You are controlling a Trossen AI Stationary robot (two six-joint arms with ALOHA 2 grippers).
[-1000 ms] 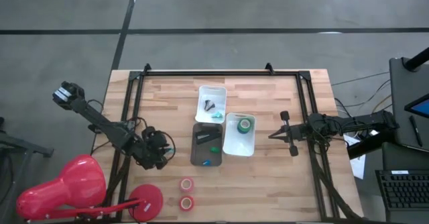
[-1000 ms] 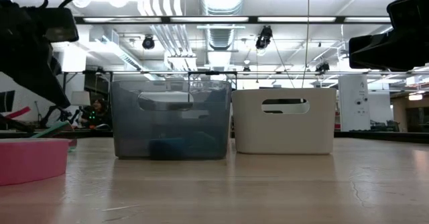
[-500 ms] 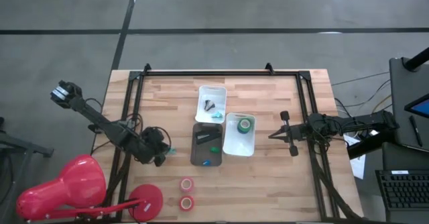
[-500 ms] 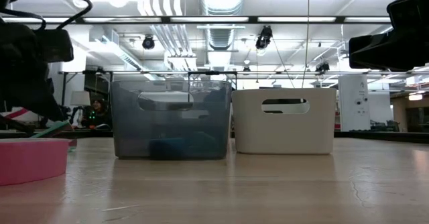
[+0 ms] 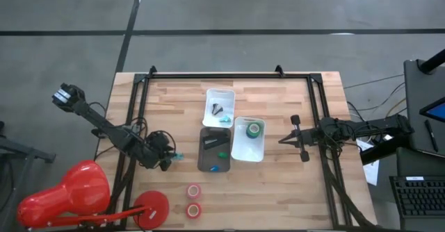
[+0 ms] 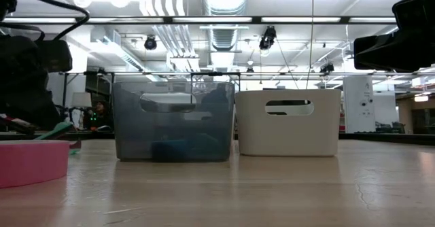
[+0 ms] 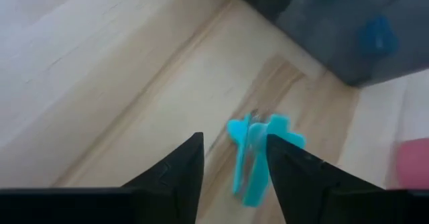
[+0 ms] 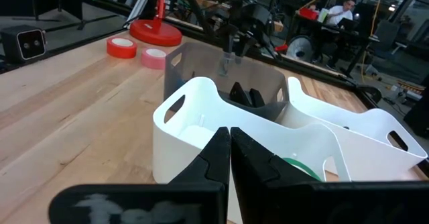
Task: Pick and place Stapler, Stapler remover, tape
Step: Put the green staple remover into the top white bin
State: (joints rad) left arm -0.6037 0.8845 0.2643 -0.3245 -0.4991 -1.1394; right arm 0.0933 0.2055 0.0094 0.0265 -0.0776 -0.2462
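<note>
Left wrist view: teal staple remover, perhaps free, between open jaws.

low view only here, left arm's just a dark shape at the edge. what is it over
Observer: A teal staple remover lies on the table just ahead of the left hand, beside the dark tray.
Operator: is it gripped
Observer: No. The left wrist view shows the fingers apart, with the remover lying beyond them.
Operator: anything in the white tray next to the dark one
Observer: A green tape roll lies in that white tray.
</note>
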